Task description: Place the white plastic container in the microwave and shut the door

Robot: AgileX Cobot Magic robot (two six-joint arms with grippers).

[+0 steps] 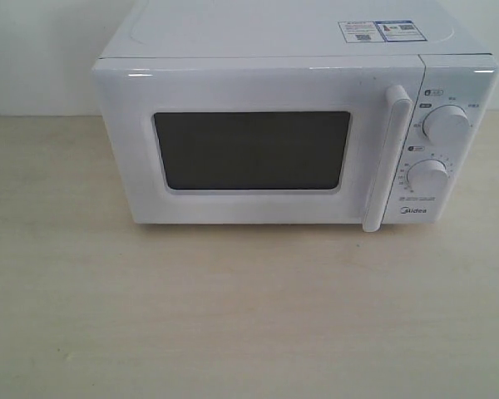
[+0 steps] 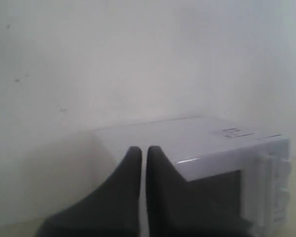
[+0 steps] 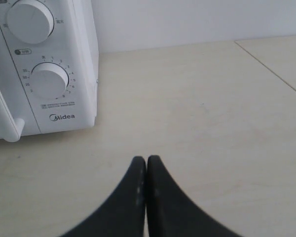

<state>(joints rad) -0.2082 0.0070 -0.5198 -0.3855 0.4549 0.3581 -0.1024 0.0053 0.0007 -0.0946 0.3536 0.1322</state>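
The white Midea microwave (image 1: 274,125) stands on the pale wooden table with its door (image 1: 249,150) shut, dark window facing me and the bar handle (image 1: 384,158) upright. The white plastic container shows in no view. My left gripper (image 2: 143,150) is shut and empty, off the microwave's (image 2: 202,148) left side and level with its top. My right gripper (image 3: 146,160) is shut and empty, low over the table to the right of the microwave's knob panel (image 3: 44,74). Neither gripper shows in the exterior view.
Two round knobs (image 1: 446,125) (image 1: 427,177) sit on the right panel. Stickers (image 1: 381,31) lie on the microwave's top. A white wall stands behind. Bare tabletop (image 1: 249,316) stretches in front; a table seam (image 3: 271,64) runs at the right.
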